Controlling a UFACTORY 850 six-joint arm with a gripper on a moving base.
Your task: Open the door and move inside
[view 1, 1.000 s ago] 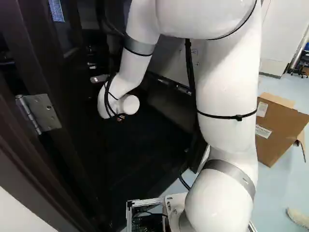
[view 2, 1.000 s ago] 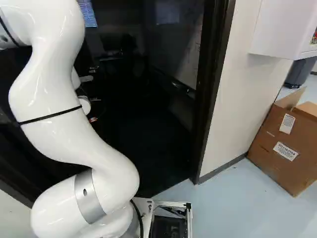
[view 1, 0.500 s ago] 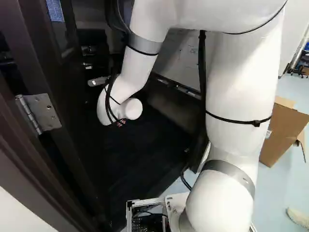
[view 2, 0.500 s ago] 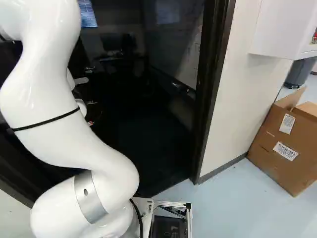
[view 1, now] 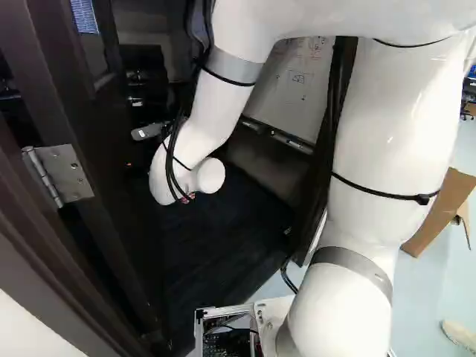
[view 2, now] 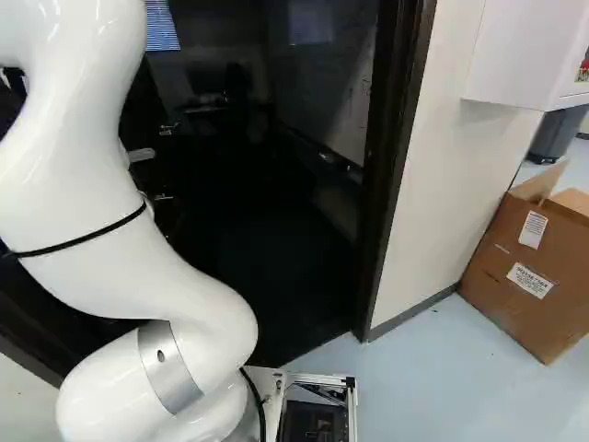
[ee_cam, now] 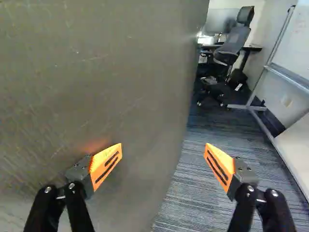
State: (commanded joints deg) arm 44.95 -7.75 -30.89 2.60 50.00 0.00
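at the left of the left base view, the door (view 1: pixel 74 119) is seen standing open, carried on a metal hinge (view 1: pixel 71 172). its long axis is upright; its width is directed from the hinge ahead into the dark room. the lever handle (view 1: pixel 151 132) is seen farther off, beyond the wrist of the arm (view 1: pixel 390 156), which is reached into the doorway. the gripper (view 1: pixel 187 198) is mostly hidden behind that wrist. in the wrist view the jaws are spread wide: one finger is set against the view of the door face, contact not determinable; the other is over carpet (ee_cam: pixel 193 169), the door's edge between. a chair (ee_cam: pixel 234 43) is seen farther ahead. at the foot of the right base view, a dark unit (view 2: pixel 313 422) is held in an open metal frame (view 2: pixel 322 378). at the right, a cardboard box (view 2: pixel 529 276) is tilted, flaps open, contents hidden; behind it, a grey bin (view 2: pixel 557 136).
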